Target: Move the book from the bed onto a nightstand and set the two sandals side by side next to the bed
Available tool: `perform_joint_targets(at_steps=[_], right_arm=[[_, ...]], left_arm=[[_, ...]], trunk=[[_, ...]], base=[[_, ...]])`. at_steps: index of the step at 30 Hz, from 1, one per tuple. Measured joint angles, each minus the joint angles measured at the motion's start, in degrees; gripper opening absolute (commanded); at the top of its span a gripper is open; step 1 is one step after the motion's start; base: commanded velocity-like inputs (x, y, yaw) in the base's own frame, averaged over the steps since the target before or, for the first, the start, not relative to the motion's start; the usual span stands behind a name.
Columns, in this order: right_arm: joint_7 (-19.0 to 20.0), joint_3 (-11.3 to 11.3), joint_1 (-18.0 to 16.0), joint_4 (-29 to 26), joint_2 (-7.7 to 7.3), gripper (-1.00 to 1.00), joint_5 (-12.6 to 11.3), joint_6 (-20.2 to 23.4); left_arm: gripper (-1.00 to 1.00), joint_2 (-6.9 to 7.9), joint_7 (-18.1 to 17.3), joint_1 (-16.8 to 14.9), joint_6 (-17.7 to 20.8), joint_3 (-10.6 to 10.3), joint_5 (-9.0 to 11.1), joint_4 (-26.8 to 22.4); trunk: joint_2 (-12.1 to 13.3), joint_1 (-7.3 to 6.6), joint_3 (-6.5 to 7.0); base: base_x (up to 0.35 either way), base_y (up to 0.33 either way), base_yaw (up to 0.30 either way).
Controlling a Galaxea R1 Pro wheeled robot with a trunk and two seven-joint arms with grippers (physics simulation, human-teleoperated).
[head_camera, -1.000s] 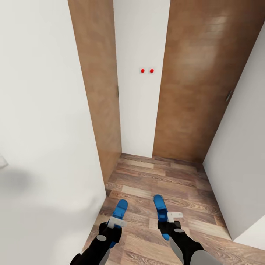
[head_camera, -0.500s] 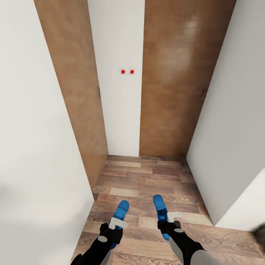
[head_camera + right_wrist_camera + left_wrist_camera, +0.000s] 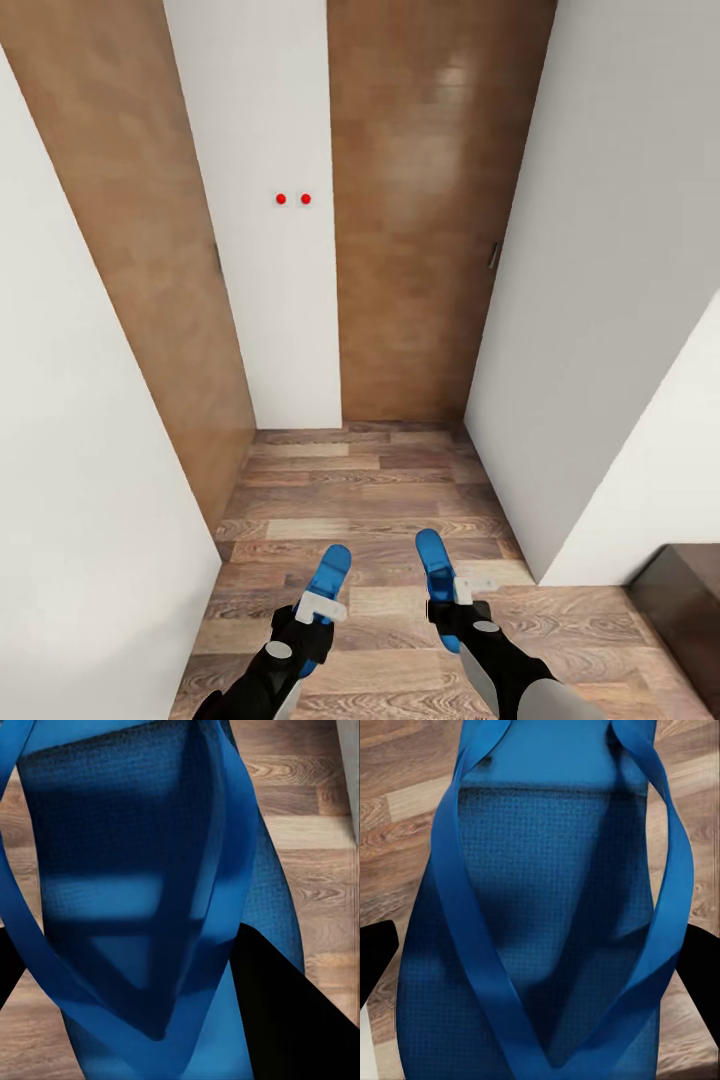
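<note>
Left gripper [image 3: 312, 612] is clamped on a blue sandal [image 3: 324, 585], carried clear of the wood-plank floor [image 3: 370, 490] with its toe end pointing away from the robot toward the far white wall panel [image 3: 265, 200]. Seen from the left wrist, that sandal [image 3: 540, 930] shows its textured footbed and V-shaped straps, with a black finger [image 3: 375, 952] pressed at each edge. Right gripper [image 3: 455, 600] is likewise closed on the second blue sandal [image 3: 436, 575], held level with the first and near it, the two roughly parallel with a strip of floor between them. From the right wrist, the second sandal [image 3: 142, 892] again shows footbed and straps, and a black finger [image 3: 292, 1020] lies against its side. Beyond both sandals the floor runs to the white wall panel, which carries two small red dots [image 3: 293, 199]. A brown wooden door [image 3: 430, 200] stands just to the right of that panel and another wooden panel [image 3: 130, 250] to its left. Plain white walls [image 3: 600, 280] close in on either side of the robot. A dark brown piece of furniture [image 3: 690, 600] sits low, well to the right of the panel; what it is cannot be told.
</note>
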Motion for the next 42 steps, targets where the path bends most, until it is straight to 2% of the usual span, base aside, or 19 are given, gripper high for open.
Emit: perform_joint_targets(at_steps=[10, 15, 25, 42], right_arm=[[0.0, 0.0, 0.0, 0.02, 0.0, -1.0, 0.0, 0.0], [0.0, 0.0, 0.0, 0.03, 0.0, -1.0, 0.01, -0.02], [0.01, 0.24, 0.0, -0.06, 0.0, -1.0, 0.07, -0.03], [0.02, 0.39, 0.0, 0.01, 0.02, -1.0, 0.03, -0.02]], left_arm=[[-1.0, 0.06, 0.0, 0.0, -0.16, -0.01, -0.03, 0.01], [-1.0, 0.12, 0.0, 0.0, -0.48, -0.11, 0.01, -0.02], [-1.0, 0.33, 0.0, 0.09, -3.05, -1.74, 0.06, -0.05], [-1.0, 0.4, 0.0, 0.09, -3.25, -2.0, 0.06, -0.02]], trunk=[[4.02, -2.2, 1.8], [4.04, -2.21, 1.81], [4.04, -2.21, 1.81], [4.04, -2.21, 1.81]], base=[[0.0, 0.0, -0.287], [0.0, 0.0, -0.287], [0.0, 0.0, -0.287], [0.0, 0.0, -0.287]])
